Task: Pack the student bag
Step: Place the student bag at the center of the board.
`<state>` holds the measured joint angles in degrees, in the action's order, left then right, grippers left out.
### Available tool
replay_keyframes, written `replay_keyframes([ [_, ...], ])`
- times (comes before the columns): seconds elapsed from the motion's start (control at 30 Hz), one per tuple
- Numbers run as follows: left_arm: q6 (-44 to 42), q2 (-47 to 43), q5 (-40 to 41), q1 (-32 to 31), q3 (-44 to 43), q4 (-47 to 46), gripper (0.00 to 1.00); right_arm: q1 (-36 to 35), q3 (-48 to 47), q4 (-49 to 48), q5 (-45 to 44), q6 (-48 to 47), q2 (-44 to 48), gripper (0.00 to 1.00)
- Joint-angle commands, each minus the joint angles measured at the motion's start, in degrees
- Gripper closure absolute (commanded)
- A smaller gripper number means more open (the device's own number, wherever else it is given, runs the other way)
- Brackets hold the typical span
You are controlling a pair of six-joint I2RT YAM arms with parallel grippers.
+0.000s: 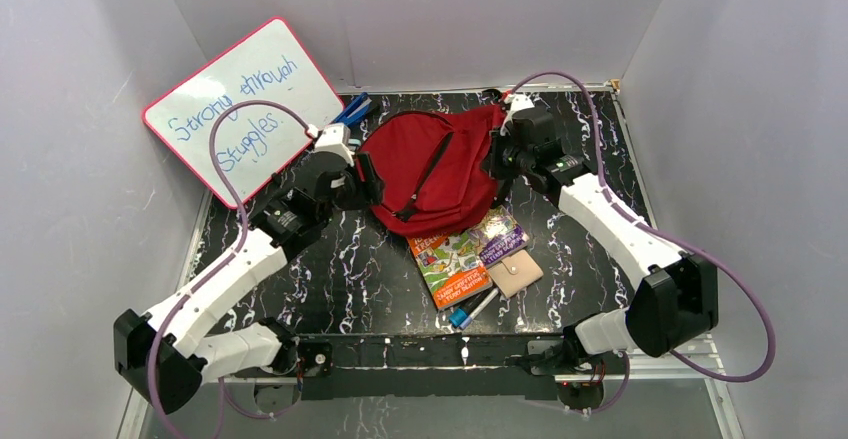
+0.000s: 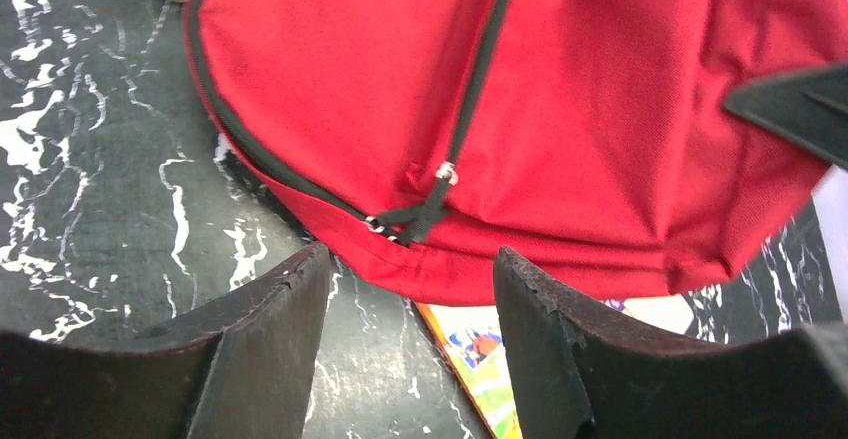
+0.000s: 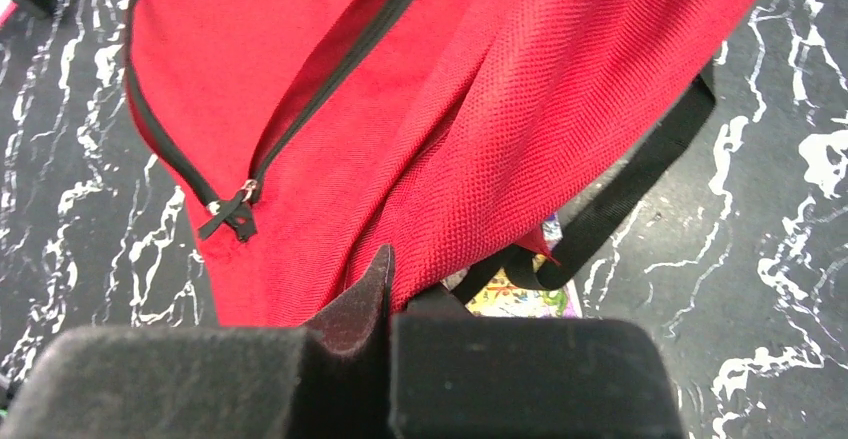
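At centre: student bag (image 1: 430, 164) half-covers book (image 1: 452, 264); right pincer (image 3: 392, 287) clamped on bag fabric; left pincer (image 2: 410, 261) apart, empty.

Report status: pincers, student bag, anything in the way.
Left pincer open, empty, at student bag edge. Right pincer shut on bag fabric. Picture book, wallet, marker loose in front, book partly under bag.

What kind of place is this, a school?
Probably a robot test booth: plain grey walls box in a marbled table, where the left arm and right arm work on a red backpack near a whiteboard.
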<state>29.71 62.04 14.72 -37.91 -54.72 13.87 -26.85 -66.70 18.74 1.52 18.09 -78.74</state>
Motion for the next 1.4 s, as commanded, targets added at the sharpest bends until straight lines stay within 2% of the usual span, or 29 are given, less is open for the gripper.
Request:
replay_keyframes([
  [0.0,4.19,1.61,-5.01,7.29,0.40,1.19,0.41,0.55,0.48,-1.44,-6.62,0.94,3.01,1.00],
  [0.1,6.21,2.52,-12.21,14.49,2.19,0.07,0.41,1.24,1.02,0.75,-7.91,1.84,3.18,1.00],
  [0.27,7.45,3.46,-14.69,16.83,4.57,-1.27,0.40,1.47,6.29,2.44,-6.45,5.61,5.30,0.96],
  [0.33,8.38,3.92,-14.72,17.05,5.67,-2.04,0.40,1.54,10.29,2.44,-5.75,7.65,6.98,0.89],
  [0.53,11.30,5.48,-18.80,17.50,9.25,-5.57,0.40,1.54,21.05,3.16,-7.98,13.06,11.58,0.54],
  [0.7,11.16,6.71,-19.06,17.69,10.60,-6.83,0.40,1.78,27.02,3.28,-9.47,15.40,11.72,0.47],
  [0.83,11.42,7.83,-19.90,17.92,12.06,-9.03,0.39,1.97,28.24,3.73,-10.81,15.93,11.52,0.35],
  [1.07,15.13,12.81,-23.99,17.96,15.89,-19.31,0.37,2.15,26.36,4.90,-11.10,14.93,12.68,0.32],
  [1.37,19.65,23.00,-27.14,17.96,15.87,-29.45,0.37,2.15,22.56,6.86,-10.78,11.66,21.73,0.27],
])
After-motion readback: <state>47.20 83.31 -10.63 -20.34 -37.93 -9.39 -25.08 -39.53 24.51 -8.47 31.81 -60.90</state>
